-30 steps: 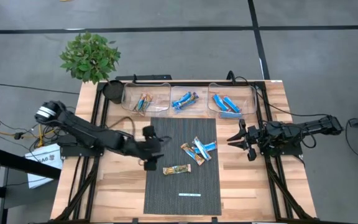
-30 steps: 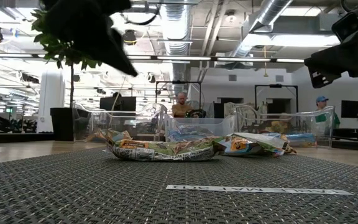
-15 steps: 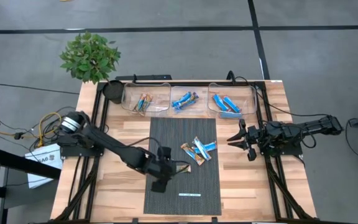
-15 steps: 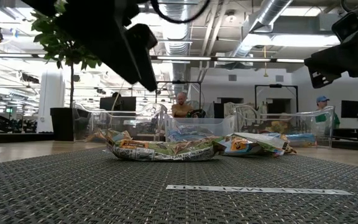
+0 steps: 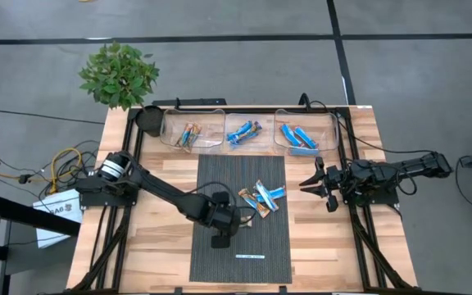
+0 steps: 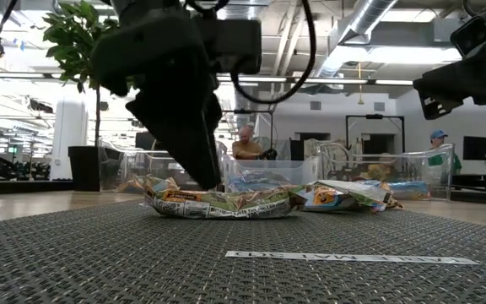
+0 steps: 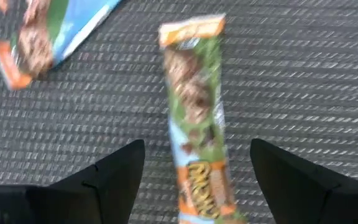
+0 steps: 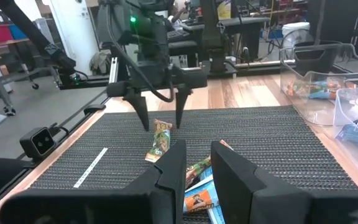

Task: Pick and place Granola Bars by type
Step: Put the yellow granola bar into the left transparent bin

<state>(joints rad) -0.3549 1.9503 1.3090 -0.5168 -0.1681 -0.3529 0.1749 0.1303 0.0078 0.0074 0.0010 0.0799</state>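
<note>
A: From above, the left gripper (image 5: 234, 223) hangs over the lone bar (image 5: 238, 221) on the mat (image 5: 220, 176), jaws spread wide. The loose pile (image 5: 262, 197) lies just to the far right of it. I'd say the risk is a finger landing on the wrapper rather than beside it, which would skid the bar.

B: At table level the arm comes down steeply, its fingers (image 6: 194, 165) just behind the bar's (image 6: 222, 203) left end.

A: Its wrist view shows the bar (image 7: 196, 118) lying between the two fingertips (image 7: 114, 171), lengthwise, not yet gripped.

B: So a clean pinch looks likely. And the right gripper (image 8: 196, 163)?

A: Parked at the table's right edge, jaws nearly closed, holding nothing. Three bins (image 5: 248, 131) at the far side already hold bars.
</note>
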